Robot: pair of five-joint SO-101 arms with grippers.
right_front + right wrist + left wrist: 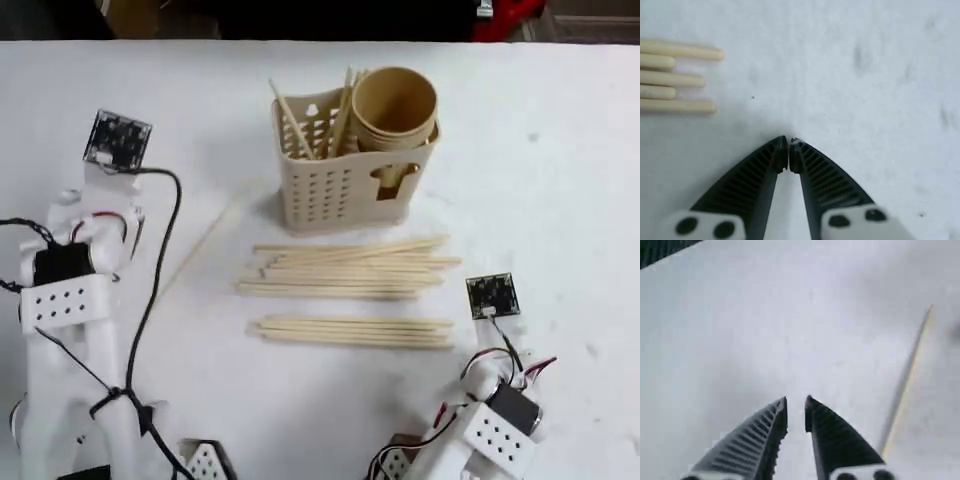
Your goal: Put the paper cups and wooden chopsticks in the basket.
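Note:
A cream perforated basket (340, 185) stands at the table's far middle, with stacked paper cups (395, 105) and a few wooden chopsticks (300, 125) standing in it. Two rows of chopsticks lie in front of it, the upper row (350, 270) and the lower row (355, 332). One lone chopstick (907, 380) lies slanted left of the basket, beside my left gripper (796, 405), which is slightly open and holds nothing. My right gripper (789, 145) is shut and empty over bare table, just off the chopstick ends (675, 75).
The left arm (70, 290) stands at the table's left, its cable (150, 300) trailing toward the front. At the front right sits the right arm (490, 420). White table (560, 200) stretches right of the basket.

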